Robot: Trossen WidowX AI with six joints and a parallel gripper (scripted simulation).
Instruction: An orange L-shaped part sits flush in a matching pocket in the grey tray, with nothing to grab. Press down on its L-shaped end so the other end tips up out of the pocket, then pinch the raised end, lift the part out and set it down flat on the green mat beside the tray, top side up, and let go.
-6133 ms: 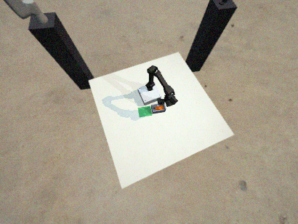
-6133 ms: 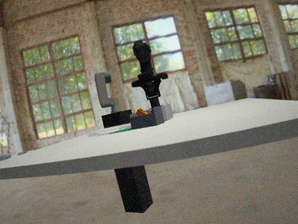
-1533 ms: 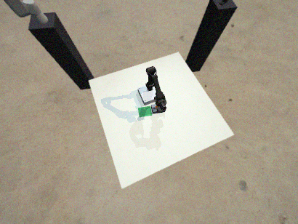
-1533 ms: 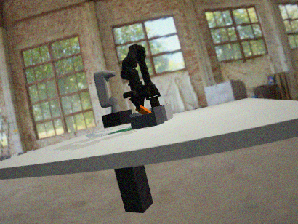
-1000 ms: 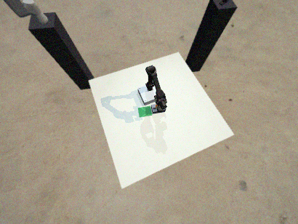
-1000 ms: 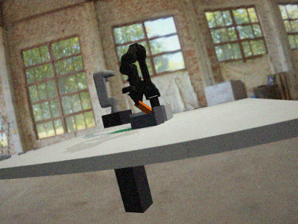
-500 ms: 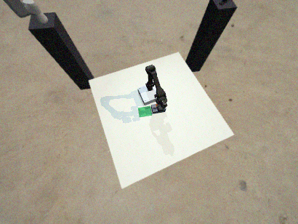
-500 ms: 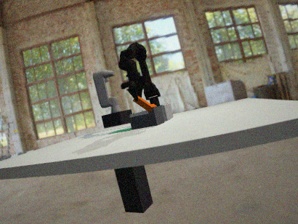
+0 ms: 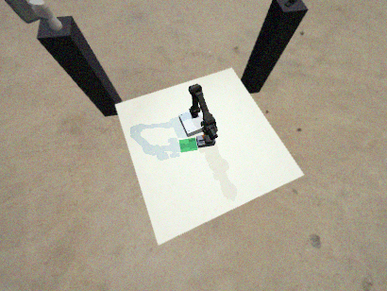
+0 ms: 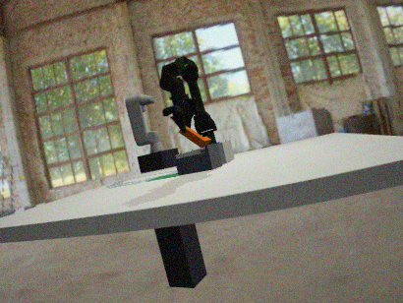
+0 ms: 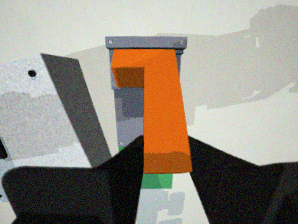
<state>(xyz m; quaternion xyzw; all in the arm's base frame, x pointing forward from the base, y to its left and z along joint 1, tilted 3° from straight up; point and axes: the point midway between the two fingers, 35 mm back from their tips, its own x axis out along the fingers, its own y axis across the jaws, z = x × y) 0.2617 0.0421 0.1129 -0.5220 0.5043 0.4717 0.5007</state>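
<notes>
Partly open, the jaws (image 10: 181,129) pinch the raised end of the tilted orange part (image 10: 196,138) (image 11: 162,105) above the grey tray (image 9: 206,145) (image 10: 194,163) (image 11: 146,42).
</notes>
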